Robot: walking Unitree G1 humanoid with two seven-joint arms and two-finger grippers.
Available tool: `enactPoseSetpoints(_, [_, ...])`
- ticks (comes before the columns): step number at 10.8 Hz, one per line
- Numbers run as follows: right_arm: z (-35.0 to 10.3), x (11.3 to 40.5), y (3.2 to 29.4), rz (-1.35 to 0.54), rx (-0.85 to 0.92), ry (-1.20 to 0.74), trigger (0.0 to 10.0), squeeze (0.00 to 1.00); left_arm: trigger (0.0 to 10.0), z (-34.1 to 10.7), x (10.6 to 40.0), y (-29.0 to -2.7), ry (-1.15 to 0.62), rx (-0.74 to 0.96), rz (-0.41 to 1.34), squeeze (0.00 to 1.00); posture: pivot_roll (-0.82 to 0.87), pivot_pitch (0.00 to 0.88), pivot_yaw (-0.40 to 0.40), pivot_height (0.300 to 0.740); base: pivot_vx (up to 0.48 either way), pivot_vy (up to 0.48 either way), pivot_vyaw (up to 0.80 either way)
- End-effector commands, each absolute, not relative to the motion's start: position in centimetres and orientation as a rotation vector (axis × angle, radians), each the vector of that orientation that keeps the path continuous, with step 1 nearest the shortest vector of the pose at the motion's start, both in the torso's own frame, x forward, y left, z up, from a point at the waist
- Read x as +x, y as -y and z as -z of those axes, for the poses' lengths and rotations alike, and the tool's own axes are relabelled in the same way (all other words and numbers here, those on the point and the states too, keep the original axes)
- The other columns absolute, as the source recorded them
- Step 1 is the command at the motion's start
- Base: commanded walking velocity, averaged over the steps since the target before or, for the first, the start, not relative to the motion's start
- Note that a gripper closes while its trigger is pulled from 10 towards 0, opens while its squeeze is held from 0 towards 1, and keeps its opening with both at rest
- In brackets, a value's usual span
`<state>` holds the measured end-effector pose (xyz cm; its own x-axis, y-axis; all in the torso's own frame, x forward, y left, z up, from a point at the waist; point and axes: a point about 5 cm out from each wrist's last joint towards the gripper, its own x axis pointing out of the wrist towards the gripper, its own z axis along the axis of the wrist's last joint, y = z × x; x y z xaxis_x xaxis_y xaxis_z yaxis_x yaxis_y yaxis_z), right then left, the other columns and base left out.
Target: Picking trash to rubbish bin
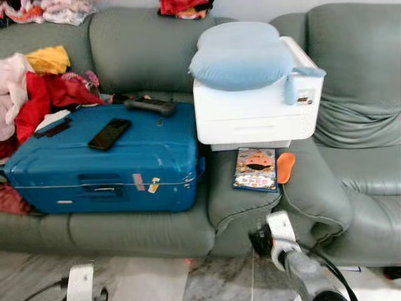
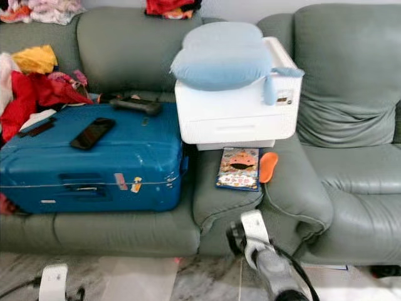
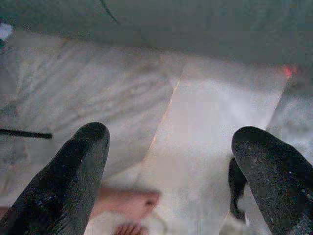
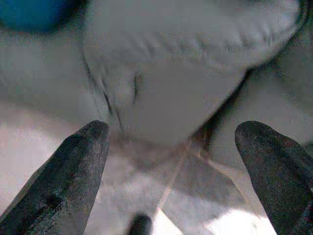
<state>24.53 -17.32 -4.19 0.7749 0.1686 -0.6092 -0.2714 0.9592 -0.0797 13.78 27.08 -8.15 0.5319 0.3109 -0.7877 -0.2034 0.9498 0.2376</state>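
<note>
blue suitcase [image 1: 103, 160] and white printer [image 1: 257, 106] crowd the sofa [image 1: 351, 157] — snack packet [image 1: 255, 169] in front of the printer.

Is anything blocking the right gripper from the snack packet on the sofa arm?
Nothing visible lies across the way. The right gripper hangs open, low before the sofa; the snack packet lies flat higher up, on the sofa arm, beside the white printer.

Grey-green sofa [image 1: 144, 44]; blue suitcase [image 1: 106, 166]; white printer [image 1: 257, 116]; pale blue cushion [image 1: 241, 56]; red clothes [image 1: 47, 97].

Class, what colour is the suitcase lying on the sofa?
The suitcase is bright blue, with small stickers on its front edge; clearest in the left eye view.
</note>
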Motion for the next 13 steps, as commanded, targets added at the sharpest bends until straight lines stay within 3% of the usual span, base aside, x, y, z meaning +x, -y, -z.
enactPoseSetpoints(1, [4.6, 24.1, 17.3, -0.257, -0.193, -0.681, 10.0, 0.00, 10.0, 8.4, 13.2, -27.2, -0.998, 0.141, -0.298, 0.00, 0.06, 0.000, 0.025, 0.740, 0.000, 0.000, 0.00])
enactPoseSetpoints(7, [7.0, 21.0, 17.6, -0.369, -0.322, -0.915, 10.0, 0.00, 10.0, 9.2, 11.3, -26.7, -1.090, 0.129, -0.270, 0.00, 0.09, 0.000, 0.001, 0.740, 0.000, 0.000, 0.00])
enactPoseSetpoints(13, [8.3, 18.6, 18.5, -0.276, -0.271, -1.009, 10.0, 0.00, 10.0, 9.5, 11.2, -26.0, -1.103, 0.180, -0.209, 0.00, 0.08, 0.000, 0.006, 0.740, 0.000, 0.000, 0.00])
